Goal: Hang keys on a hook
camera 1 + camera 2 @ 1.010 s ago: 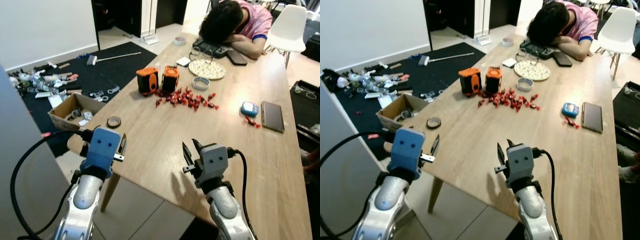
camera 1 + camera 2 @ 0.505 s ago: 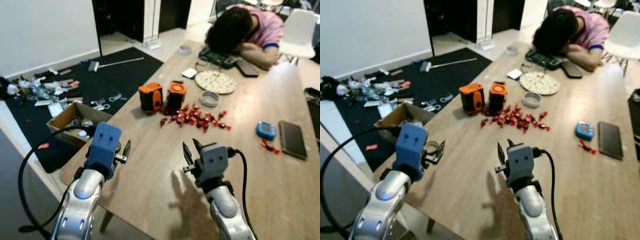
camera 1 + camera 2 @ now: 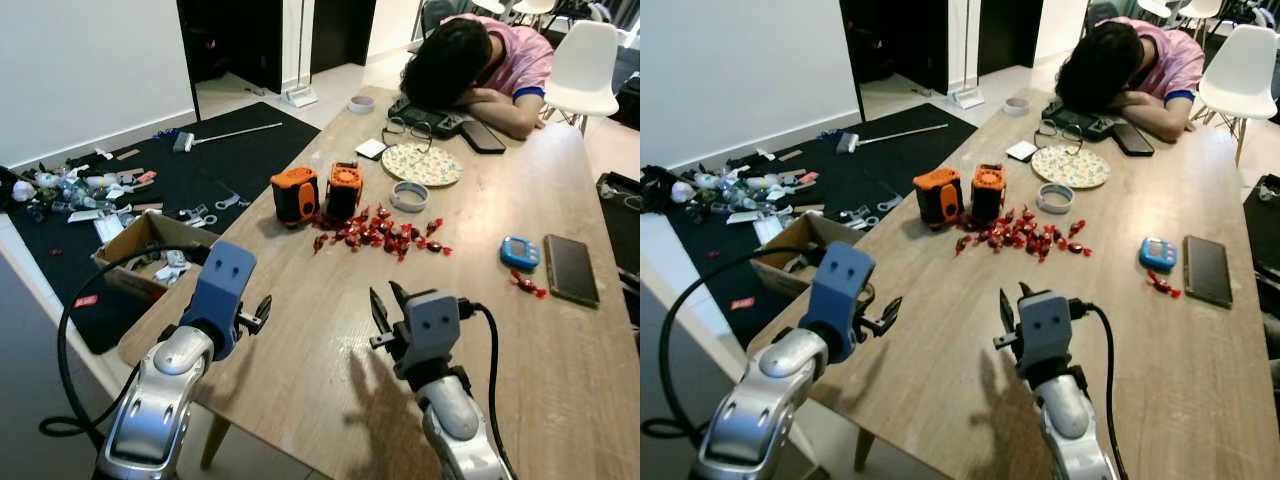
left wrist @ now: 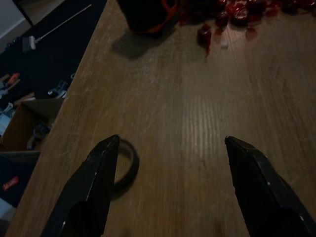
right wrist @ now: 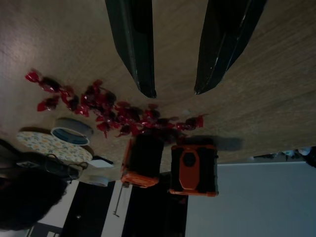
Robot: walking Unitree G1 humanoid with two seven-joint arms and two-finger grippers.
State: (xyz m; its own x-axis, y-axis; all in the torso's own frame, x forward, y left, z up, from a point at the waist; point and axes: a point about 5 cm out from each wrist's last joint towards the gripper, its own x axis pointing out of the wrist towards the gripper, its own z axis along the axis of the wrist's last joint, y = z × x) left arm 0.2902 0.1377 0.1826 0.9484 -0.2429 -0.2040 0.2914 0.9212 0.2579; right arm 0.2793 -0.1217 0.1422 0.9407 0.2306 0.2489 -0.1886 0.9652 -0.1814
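My left hand (image 4: 170, 148) hovers with fingers spread, empty, over the table (image 3: 300, 350); a dark ring (image 4: 126, 165) lies just beside one finger. My right hand (image 5: 173, 91) is parted too, holding nothing. Beyond it lie red candies (image 3: 375, 235) and two orange boxes (image 3: 318, 192). Keys and hook: I cannot spot them (keys, I judge, would be light, jangly, best pinched by the ring).

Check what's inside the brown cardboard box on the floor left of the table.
The brown cardboard box holds a jumble of small pale and dark items, too small to identify. The robot's left arm and the table edge cover its near corner, so that part stays unseen.
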